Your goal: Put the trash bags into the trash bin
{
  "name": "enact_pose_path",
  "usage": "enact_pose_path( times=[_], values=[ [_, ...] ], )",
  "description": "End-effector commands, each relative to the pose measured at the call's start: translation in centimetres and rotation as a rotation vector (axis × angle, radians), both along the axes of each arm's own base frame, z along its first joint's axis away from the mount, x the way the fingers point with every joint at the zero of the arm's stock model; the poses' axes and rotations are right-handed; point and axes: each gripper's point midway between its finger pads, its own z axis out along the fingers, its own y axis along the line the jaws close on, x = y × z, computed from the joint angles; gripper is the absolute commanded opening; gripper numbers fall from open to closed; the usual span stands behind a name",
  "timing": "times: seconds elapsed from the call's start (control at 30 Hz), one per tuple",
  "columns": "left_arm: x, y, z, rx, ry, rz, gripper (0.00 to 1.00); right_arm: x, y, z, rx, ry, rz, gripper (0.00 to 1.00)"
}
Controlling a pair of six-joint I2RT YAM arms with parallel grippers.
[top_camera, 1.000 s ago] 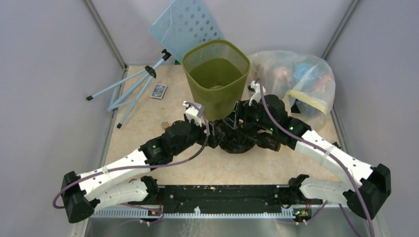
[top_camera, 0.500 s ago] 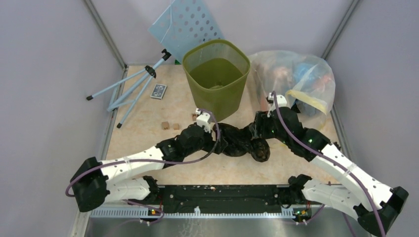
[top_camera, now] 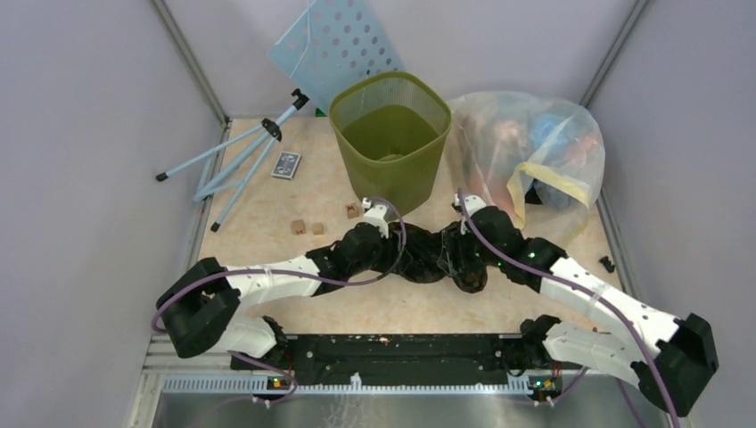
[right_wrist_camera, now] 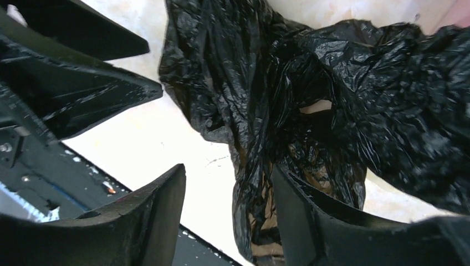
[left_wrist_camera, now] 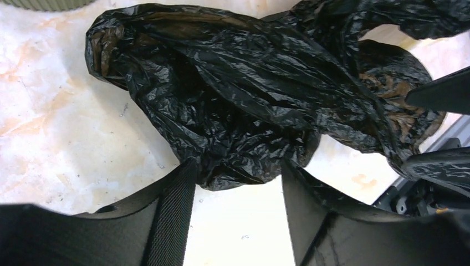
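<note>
A crumpled black trash bag (top_camera: 439,259) lies on the desk (top_camera: 258,201) near the olive trash bin (top_camera: 390,134). The left end effector (left_wrist_camera: 238,167) straddles one fold, grip unclear. The right end effector (right_wrist_camera: 227,169) stands half-open around another.

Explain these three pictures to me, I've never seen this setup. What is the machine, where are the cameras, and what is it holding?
Two robot arms are bolted at the near edge of a table. The wide picture looks down from above and behind them. The other two come from a camera on each wrist, so the dark shapes at their bottom edge are that arm's own fingers. Both arms reach a crumpled black bag lying on the table before an upright green bin. The left gripper has a fold of bag between its fingers; whether it pinches is unclear. The right gripper is open, a strand of bag between its fingers. Also there: a clear bag of rubbish, a blue perforated board, a folded stand, wooden blocks.
</note>
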Motion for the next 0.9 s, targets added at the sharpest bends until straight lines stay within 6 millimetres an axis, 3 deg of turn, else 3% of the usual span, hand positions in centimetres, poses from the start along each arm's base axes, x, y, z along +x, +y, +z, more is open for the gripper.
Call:
enact_pose_path(
  times=[0.0, 0.07, 0.13, 0.23, 0.37, 0.4, 0.63, 0.7, 0.87],
  values=[
    [0.8, -0.2, -0.7, -0.032, 0.016, 0.029, 0.69, 2.2, 0.8, -0.7, -0.038, -0.02, -0.025, 0.56],
    [1.2, 0.6, -1.9, -0.001, 0.048, 0.066, 0.78, 2.5, 1.1, -1.3, -0.051, -0.01, -0.017, 0.49],
    [1.4, 1.3, -2.9, 0.014, 0.071, 0.088, 0.79, 2.8, 1.3, -1.6, -0.053, -0.012, -0.02, 0.41],
    [1.5, 1.7, -3.5, -0.01, 0.089, 0.092, 0.76, 3.0, 1.3, -1.9, -0.054, -0.016, -0.025, 0.27],
    [1.2, 0.9, -4.0, -0.055, 0.098, 0.036, 0.71, 3.2, 1.6, -1.2, -0.032, -0.03, -0.028, 0.01],
    [1.3, 0.6, -4.2, -0.051, 0.094, 0.025, 0.7, 3.2, 1.7, -0.7, -0.018, -0.041, -0.033, 0.0],
    [2.7, -0.3, -5.0, -0.013, 0.071, 0.009, 0.58, 3.4, 1.5, 4.5, 0.081, -0.138, -0.063, 0.0],
    [3.4, -0.2, -4.8, -0.005, 0.044, 0.003, 0.48, 3.4, 1.3, 6.5, 0.106, -0.168, -0.07, 0.0],
    [5.0, 2.6, -4.7, 0.092, 0.013, 0.064, 0.14, 3.7, 0.0, 13.3, 0.159, -0.292, -0.118, 0.0]
  ],
)
